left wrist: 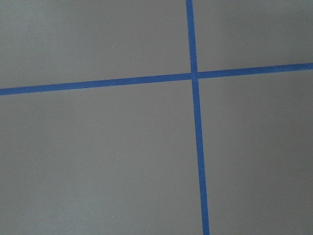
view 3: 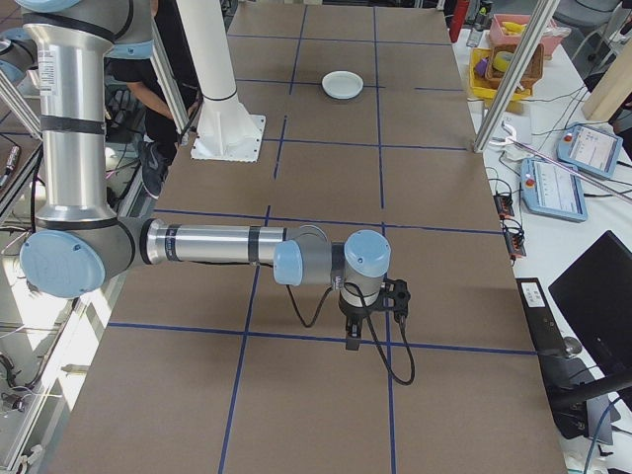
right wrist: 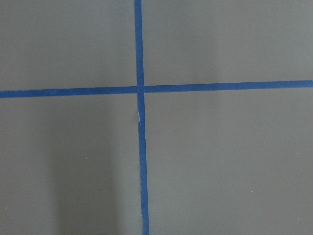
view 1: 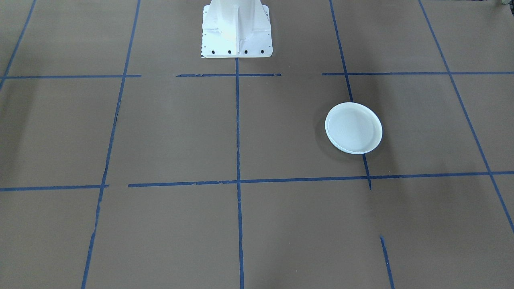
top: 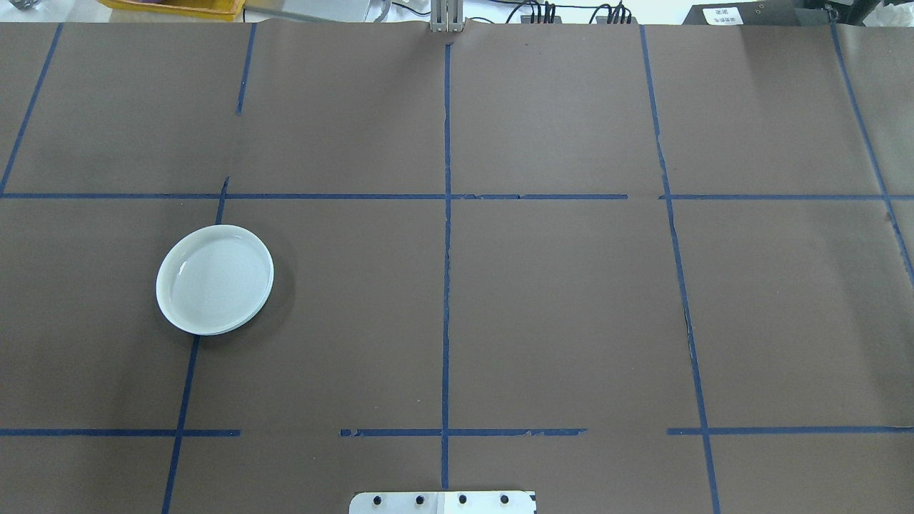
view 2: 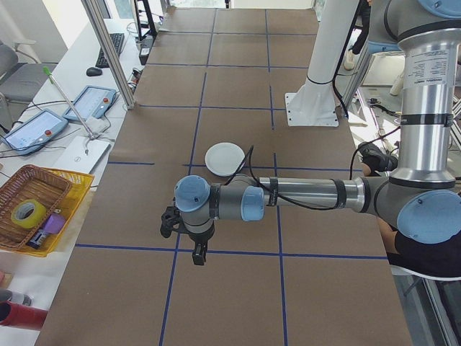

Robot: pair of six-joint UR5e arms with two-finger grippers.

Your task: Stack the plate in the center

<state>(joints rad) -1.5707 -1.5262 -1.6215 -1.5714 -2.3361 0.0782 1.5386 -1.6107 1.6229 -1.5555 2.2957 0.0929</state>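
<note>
1. Plate [top: 215, 279], pale, shallow, round with a raised rim, lies flat on the brown table cover [top: 571, 307] on the robot's left half, well away from the middle tape line [top: 446, 285].
2. Its rim covers part of a blue tape line running front to back; that line shows above and below the plate in the overhead view.
3. Front-facing view: same plate [view 1: 353, 128] at right of centre; rim edge looks layered, but whether more than one plate lies there cannot be told.
4. Left gripper [view 2: 194, 249] seen only from the table's left end, hanging high over the cover near a tape crossing, apart from the plate [view 2: 225, 158], which lies beyond it. Jaw state cannot be told.
5. Right gripper [view 3: 354, 334] seen only from the right end, likewise high above a tape crossing, far from the plate [view 3: 343, 84] at the opposite end. Jaw state cannot be told.
6. Both wrist cameras show only brown cover and crossed blue tape [left wrist: 194, 76] [right wrist: 139, 89]; no fingers in frame.
7. White robot pedestal [view 1: 236, 28] stands at the table's mid-edge.
8. Side bench: yellow tray with a wicker basket [view 2: 32, 205], two tablet pendants [view 2: 90, 103].
</note>
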